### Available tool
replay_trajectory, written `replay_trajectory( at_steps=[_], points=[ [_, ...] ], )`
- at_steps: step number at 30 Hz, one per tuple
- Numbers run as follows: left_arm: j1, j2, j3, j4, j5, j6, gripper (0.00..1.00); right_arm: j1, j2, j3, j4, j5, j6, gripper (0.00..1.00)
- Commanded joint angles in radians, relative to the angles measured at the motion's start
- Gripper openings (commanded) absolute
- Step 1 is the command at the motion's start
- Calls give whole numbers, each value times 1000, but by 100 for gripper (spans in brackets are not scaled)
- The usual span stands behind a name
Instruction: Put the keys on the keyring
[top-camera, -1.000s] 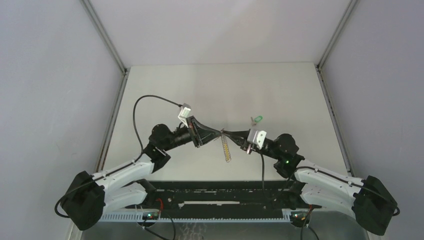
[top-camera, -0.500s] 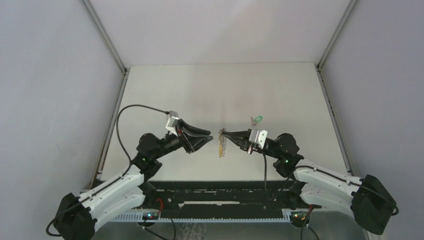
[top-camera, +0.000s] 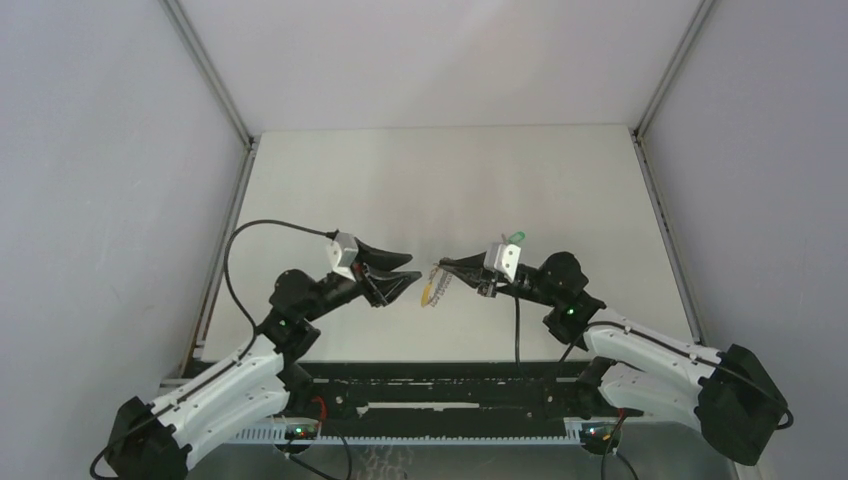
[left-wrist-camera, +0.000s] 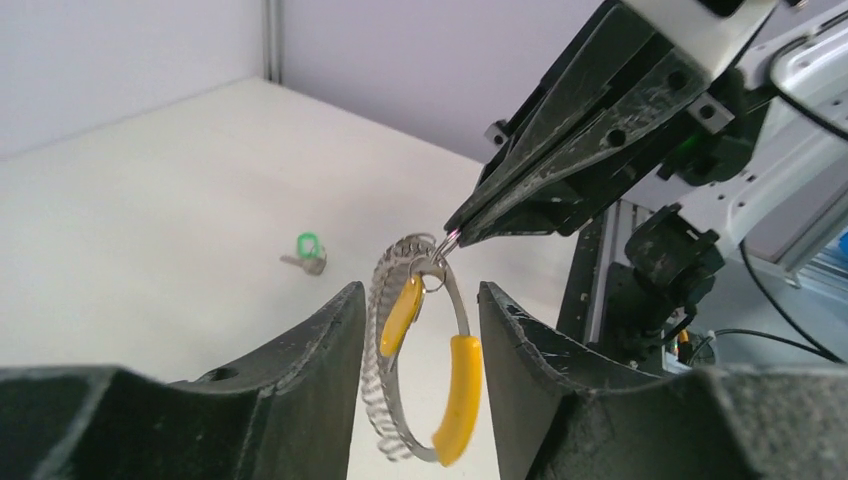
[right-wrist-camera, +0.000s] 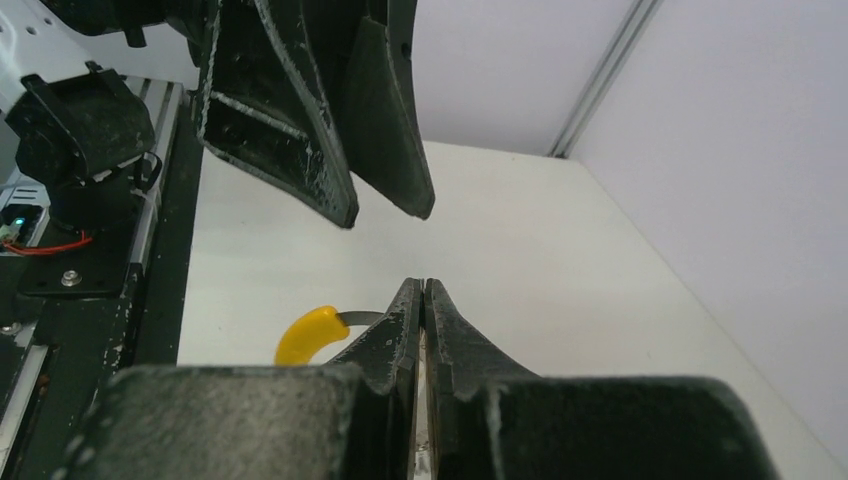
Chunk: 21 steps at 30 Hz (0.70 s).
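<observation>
The off-white rectangular table (top-camera: 450, 180) shows a flat, matte surface. One thing lies directly on it: a small grey metal key with a green plastic head (top-camera: 516, 237) - a little right of the surface's middle, flat on the top.

Spreads the left gripper (top-camera: 408, 270) from shut to jaws apart and draws it back leftward, nearer the arm bases, off the keyring (top-camera: 432, 288). Leaves the keyring hanging from the pinched tips of the right gripper (top-camera: 443, 265) alone, carried slightly left and farther from the bases than a second ago.
</observation>
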Motion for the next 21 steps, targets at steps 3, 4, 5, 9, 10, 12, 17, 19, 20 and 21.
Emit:
replay_trajectory(
  at_steps=[3, 4, 5, 9, 10, 12, 17, 19, 20, 21],
  points=[
    [2, 64, -65, 36, -23, -5, 54, -2, 44, 57, -51, 69, 26, 0],
    [-2, 75, -72, 38, -34, -5, 55, 3, 51, 59, -53, 81, 25, 0],
    [-9, 87, -76, 38, -49, -4, 55, 10, 57, 61, -52, 95, 23, 0],
    [-71, 159, -65, 41, -132, 14, 55, 37, 77, 67, -48, 159, 11, 0],
    [-82, 176, -60, 42, -150, 20, 55, 40, 79, 67, -45, 166, 13, 0],
    [-92, 205, -49, 43, -176, 31, 56, 45, 82, 68, -45, 181, 16, 0],
    [-103, 264, -28, 18, -209, 49, 53, 52, 82, 69, -51, 206, 16, 0],
    [-107, 281, -22, 14, -208, 46, 50, 53, 83, 70, -53, 220, 18, 0],
    [-112, 286, -21, 14, -209, 46, 47, 53, 83, 69, -55, 226, 18, 0],
    [-118, 291, -19, 14, -213, 49, 46, 53, 83, 70, -57, 231, 19, 0]
  ],
)
